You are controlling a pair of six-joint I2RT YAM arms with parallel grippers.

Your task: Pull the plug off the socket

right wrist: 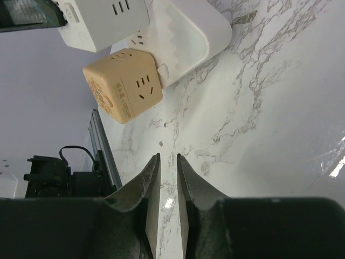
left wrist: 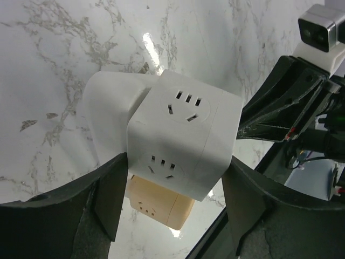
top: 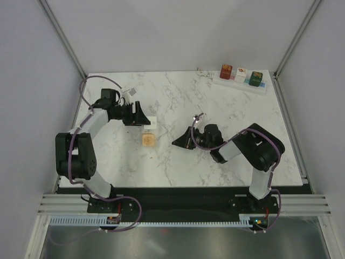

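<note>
The socket (top: 241, 82), a long white power strip, lies at the back right with a red (top: 226, 71), a white (top: 241, 74) and a green (top: 256, 78) cube plug on it. Left of the table's middle, a white cube plug (left wrist: 183, 135) sits joined to a rounded white block (left wrist: 108, 118), and a tan cube plug (left wrist: 161, 208) sits beside them. My left gripper (left wrist: 173, 164) is shut on the white cube (top: 151, 124), one finger on each side. The right gripper (right wrist: 168, 157) hovers low to the right of the tan cube (right wrist: 124, 83), jaws a narrow gap apart and holding nothing.
The right arm's wrist (left wrist: 318, 32) shows close behind the cubes in the left wrist view. A small white camera sits on the left arm at the back left. Metal frame posts stand at both back corners.
</note>
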